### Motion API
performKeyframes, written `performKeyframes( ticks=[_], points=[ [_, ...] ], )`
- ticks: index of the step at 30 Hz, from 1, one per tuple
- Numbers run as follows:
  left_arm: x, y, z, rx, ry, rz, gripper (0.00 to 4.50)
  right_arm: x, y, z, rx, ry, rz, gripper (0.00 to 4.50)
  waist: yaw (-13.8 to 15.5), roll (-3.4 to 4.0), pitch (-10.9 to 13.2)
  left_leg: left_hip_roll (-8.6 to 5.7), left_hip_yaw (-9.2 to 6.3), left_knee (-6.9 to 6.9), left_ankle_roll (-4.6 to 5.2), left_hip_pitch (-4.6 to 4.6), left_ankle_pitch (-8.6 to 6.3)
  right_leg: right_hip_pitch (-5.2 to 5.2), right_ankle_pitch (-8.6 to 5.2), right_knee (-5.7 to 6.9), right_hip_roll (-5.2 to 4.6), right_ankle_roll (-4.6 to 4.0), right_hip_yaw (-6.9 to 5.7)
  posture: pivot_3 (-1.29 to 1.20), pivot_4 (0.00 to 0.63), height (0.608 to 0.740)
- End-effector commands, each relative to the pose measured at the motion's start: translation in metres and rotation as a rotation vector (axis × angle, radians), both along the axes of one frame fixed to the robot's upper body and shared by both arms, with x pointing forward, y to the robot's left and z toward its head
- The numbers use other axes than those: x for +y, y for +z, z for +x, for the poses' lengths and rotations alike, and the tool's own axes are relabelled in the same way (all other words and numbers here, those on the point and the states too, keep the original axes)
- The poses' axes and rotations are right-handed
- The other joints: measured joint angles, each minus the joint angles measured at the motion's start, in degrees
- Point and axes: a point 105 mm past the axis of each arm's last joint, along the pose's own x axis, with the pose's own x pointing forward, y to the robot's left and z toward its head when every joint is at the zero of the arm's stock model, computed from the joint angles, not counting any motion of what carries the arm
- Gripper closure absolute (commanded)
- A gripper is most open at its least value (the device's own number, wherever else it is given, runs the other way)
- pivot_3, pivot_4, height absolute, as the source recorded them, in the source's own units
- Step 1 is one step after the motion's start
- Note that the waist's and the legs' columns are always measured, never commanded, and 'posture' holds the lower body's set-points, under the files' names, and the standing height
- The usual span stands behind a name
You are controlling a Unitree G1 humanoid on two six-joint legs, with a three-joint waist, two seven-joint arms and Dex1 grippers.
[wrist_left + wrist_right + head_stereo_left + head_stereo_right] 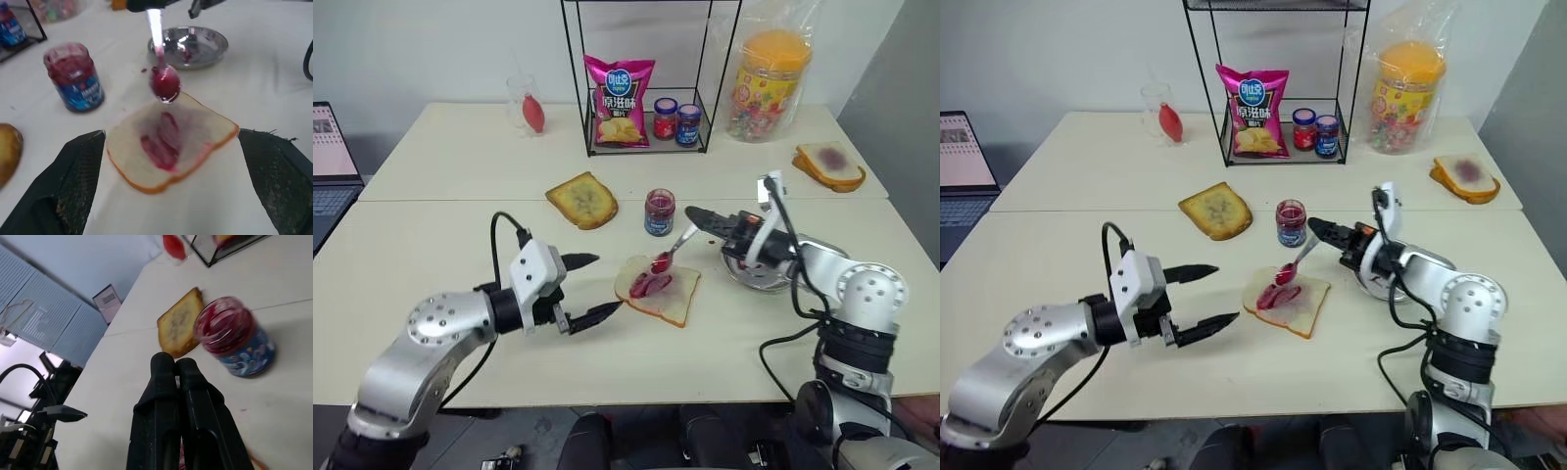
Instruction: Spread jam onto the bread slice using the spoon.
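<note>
So I've got the right end effector [697, 217] clamped shut on the spoon [674, 249], its jam-loaded bowl hanging just above the far edge of the bread slice [658, 289], which lies flat on the surface just in front of the jam [659, 211] jar. Left end effector [595, 288] sits wide open beside the slice, holding nothing. Looks like spreading is over for now to me: next I'd carry the spoon off the bread to the metal dish and release it there
</note>
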Motion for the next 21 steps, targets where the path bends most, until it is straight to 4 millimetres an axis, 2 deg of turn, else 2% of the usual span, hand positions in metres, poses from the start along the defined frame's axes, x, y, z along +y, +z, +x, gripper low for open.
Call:
performKeyframes(
  ticks=[1,4,8,12,16,21],
  points=[
    [-0.018,0.003,0.005,-0.033,-0.148,0.063,0.0,-0.035,0.021,-0.004,-0.093,-0.152,-0.014,4.47,-0.02,-0.01,0.0,0.01,0.0,-0.02,0.0,0.0,0.0,0.0,0.0,-0.02,0.01,0.0,0.01,0.0,0.15,0.74],
    [-0.029,0.003,0.01,-0.04,-0.223,0.08,0.0,-0.054,0.013,-0.01,-0.084,-0.206,-0.053,4.47,0.08,-0.01,0.0,0.02,-0.02,-0.06,0.0,-0.01,0.0,0.0,-0.01,-0.05,0.03,0.0,-0.03,0.0,0.15,0.74],
    [-0.048,0.002,0.022,-0.024,-0.305,0.096,0.0,-0.092,0.004,-0.009,-0.067,-0.363,-0.051,4.47,-0.01,-0.01,0.0,0.02,0.03,-0.07,0.01,-0.01,-0.01,-0.02,-0.04,-0.03,0.02,0.04,0.05,0.0,0.15,0.74],
    [-0.064,0.004,0.034,-0.024,-0.316,0.079,0.0,-0.106,-0.014,-0.007,-0.035,-0.412,-0.068,4.47,-0.07,-0.02,0.01,-0.01,0.01,-0.01,0.01,0.04,0.0,0.05,-0.03,0.03,0.02,0.05,0.03,0.0,0.15,0.74],
    [-0.079,0.004,0.037,-0.028,-0.322,0.05,0.0,-0.12,-0.029,0.002,0.004,-0.465,0.007,4.47,-0.3,-0.02,0.01,0.02,0.05,-0.01,0.02,0.09,0.0,0.04,-0.02,0.07,0.06,0.07,0.12,0.0,0.15,0.74],
    [-0.086,0.0,0.04,-0.034,-0.316,0.048,0.0,-0.137,-0.051,0.009,0.052,-0.511,0.066,4.47,-0.13,-0.02,0.01,0.01,0.03,0.0,0.02,0.07,0.0,0.03,-0.02,0.08,0.06,0.07,0.09,0.0,0.15,0.74]
  ],
)
